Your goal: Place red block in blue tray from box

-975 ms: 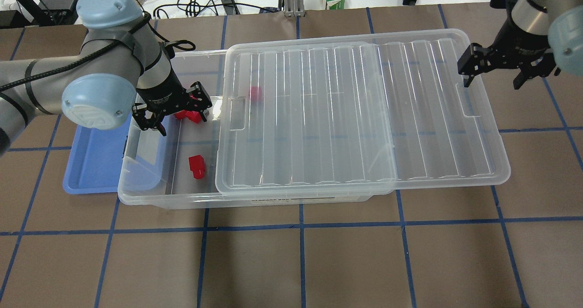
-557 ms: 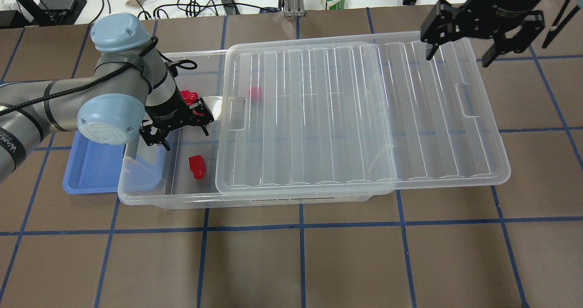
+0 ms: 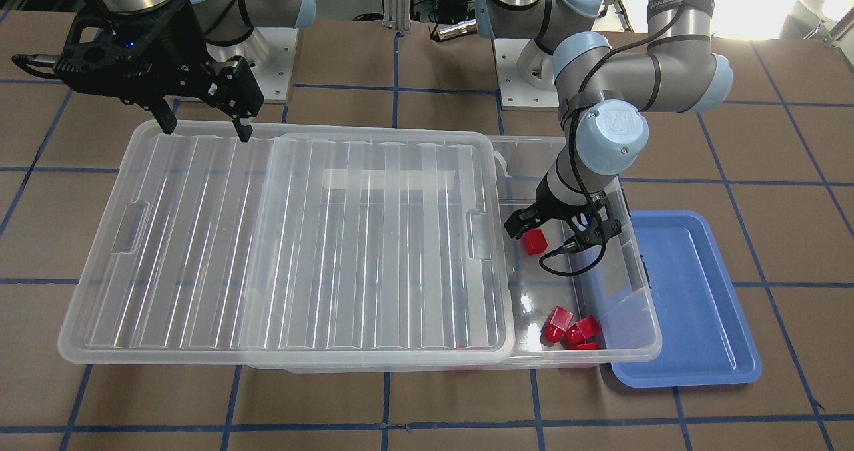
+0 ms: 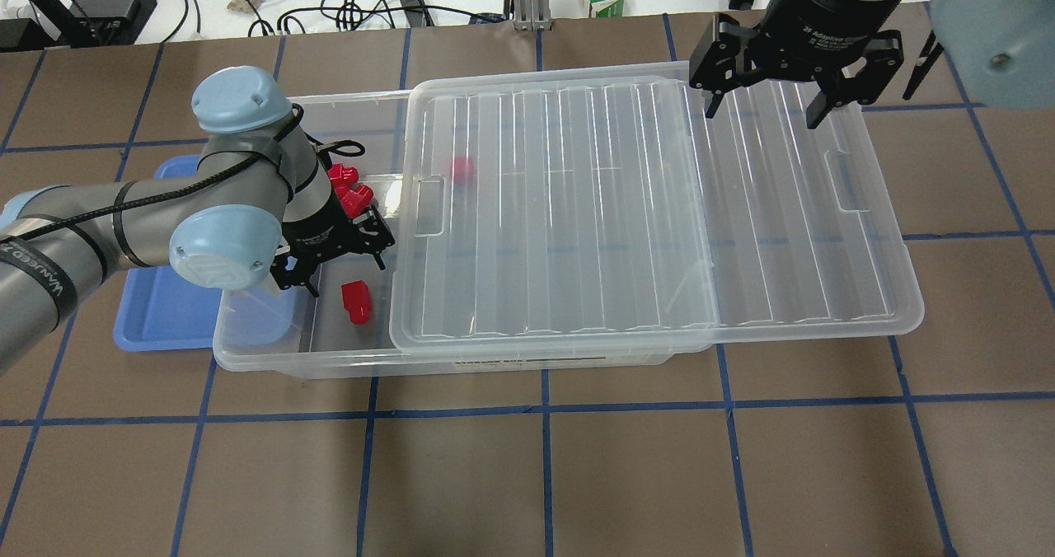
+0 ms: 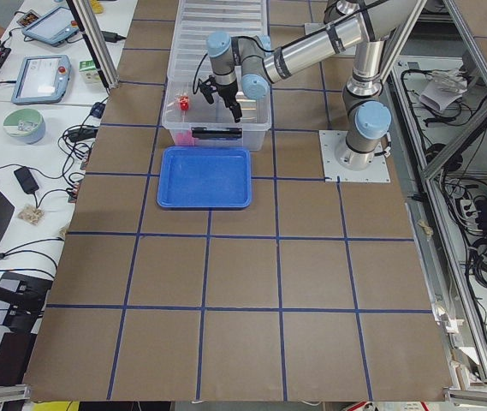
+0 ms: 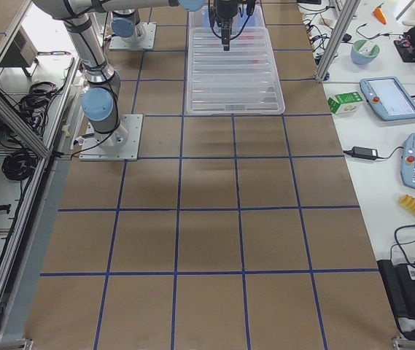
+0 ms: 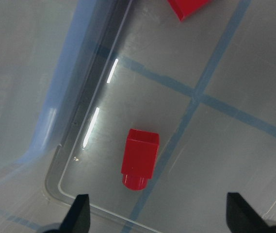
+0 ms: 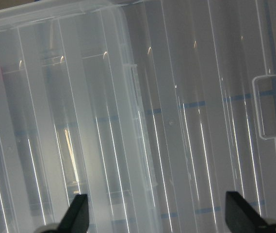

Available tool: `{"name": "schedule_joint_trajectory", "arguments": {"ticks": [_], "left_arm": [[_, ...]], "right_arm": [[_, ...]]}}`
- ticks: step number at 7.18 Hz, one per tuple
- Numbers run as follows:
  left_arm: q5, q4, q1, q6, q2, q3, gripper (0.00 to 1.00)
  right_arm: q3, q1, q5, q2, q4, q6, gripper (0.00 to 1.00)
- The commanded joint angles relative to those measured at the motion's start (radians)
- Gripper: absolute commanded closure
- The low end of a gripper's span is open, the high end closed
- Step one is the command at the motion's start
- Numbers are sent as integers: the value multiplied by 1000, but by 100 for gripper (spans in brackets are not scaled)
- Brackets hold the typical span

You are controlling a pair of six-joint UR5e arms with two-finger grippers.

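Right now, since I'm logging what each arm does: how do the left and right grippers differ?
The left gripper is inside the box, at its uncovered end; the right gripper hangs above the lid. The left gripper has a red block under it; the right gripper has only clear lid. Both are open and empty.

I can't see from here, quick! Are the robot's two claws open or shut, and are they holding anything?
Left gripper: open, empty, above a red block in the box.
Right gripper: open, empty, above the lid.

Glossy clear plastic box [image 4: 330,363], smooth plastic blue tray [image 4: 157,318]
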Motion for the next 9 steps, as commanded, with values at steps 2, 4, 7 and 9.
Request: {"name": "schedule_joint_trajectory", "arguments": {"ticks": [2, 4, 7, 9], "left_arm": [[1, 60, 0, 6, -42, -32, 0], [4, 86, -5, 10, -67, -37, 0], [36, 110, -2, 11, -79, -58, 5], [44, 118, -2, 5, -87, -57, 11]], "right_arm": [[2, 1, -2, 1, -3, -4, 0], [2, 1, -2, 1, -3, -3, 0], [2, 1, -2, -1, -3, -3, 0], [2, 1, -2, -1, -3, -1, 0]]}}
